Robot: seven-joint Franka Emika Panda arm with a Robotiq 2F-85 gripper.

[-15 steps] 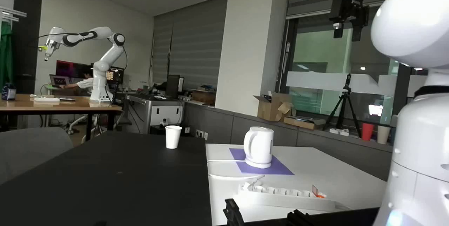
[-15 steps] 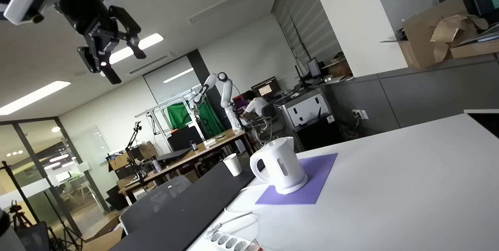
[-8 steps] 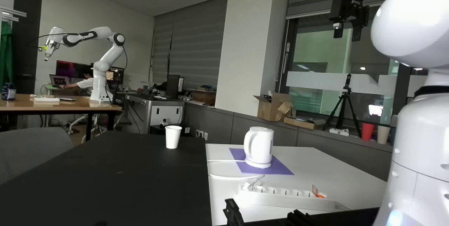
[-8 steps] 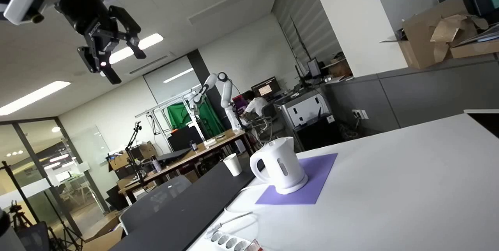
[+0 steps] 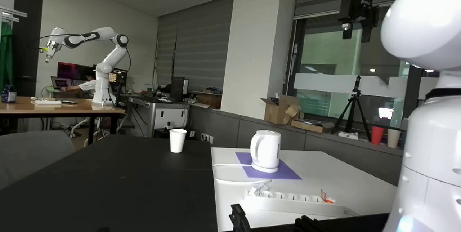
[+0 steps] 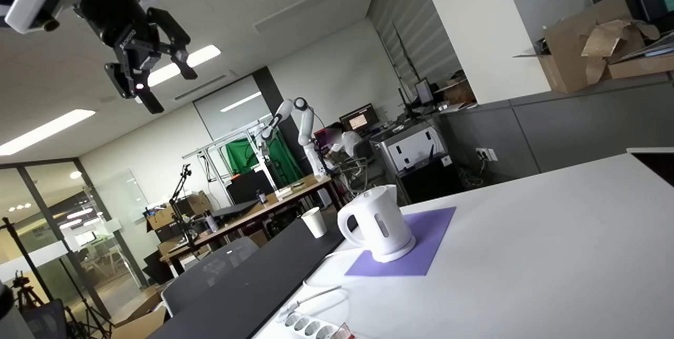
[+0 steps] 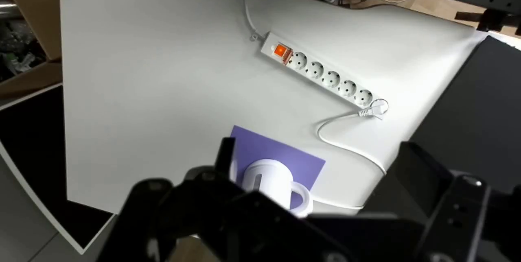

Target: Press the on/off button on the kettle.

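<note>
The white kettle (image 5: 267, 149) stands upright on its base on a purple sheet (image 5: 288, 173). Both also show in an exterior view, the kettle (image 6: 382, 223) with its side handle and grey level window, the sheet (image 6: 436, 231) under it. In the wrist view the kettle (image 7: 270, 178) is partly covered by a gripper finger. I cannot make out its on/off button in any view. My gripper (image 5: 356, 35) is open and empty, high above the table and well apart from the kettle. Its spread fingers also show in an exterior view (image 6: 171, 89) and in the wrist view (image 7: 317, 150).
A white power strip (image 7: 325, 75) with a lit orange switch (image 7: 281, 50) lies on the white table (image 7: 142, 91), with a plug in its end socket and a white cord. A white cup (image 5: 177, 141) stands on the adjoining black table (image 5: 126, 181).
</note>
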